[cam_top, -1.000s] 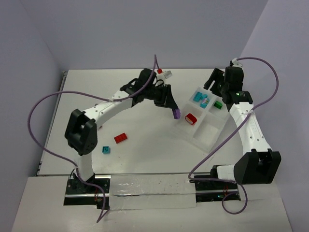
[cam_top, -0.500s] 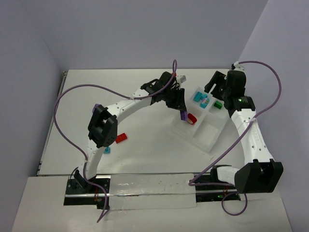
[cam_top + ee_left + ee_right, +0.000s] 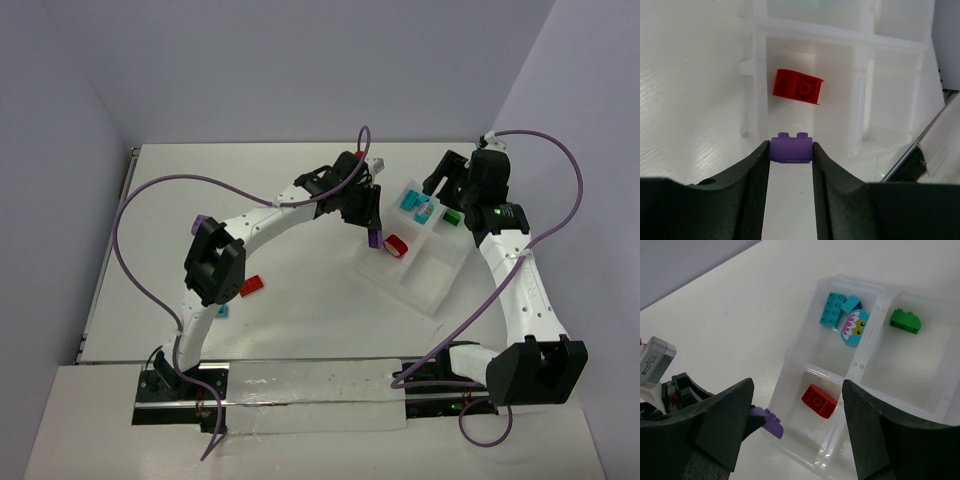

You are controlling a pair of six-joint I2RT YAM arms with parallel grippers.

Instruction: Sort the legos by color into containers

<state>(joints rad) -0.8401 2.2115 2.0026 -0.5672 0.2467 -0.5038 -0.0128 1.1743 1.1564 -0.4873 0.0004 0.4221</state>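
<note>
Legos are partly sorted: a purple brick (image 3: 790, 146) is pinched between the fingers of the left gripper (image 3: 790, 151), just above the outer wall of the tray (image 3: 759, 90) beside the compartment holding a red brick (image 3: 797, 86), while teal bricks (image 3: 836, 309) and a green brick (image 3: 905, 321) lie in the tray's two far compartments. The right gripper (image 3: 797, 405) hovers over the tray, jaws spread and empty. Whether the purple brick hangs over the wall or just inside is hard to tell, so a release here could drop it in with the red one, the wrong colour, or clip the wall and bounce it off the tray.
</note>
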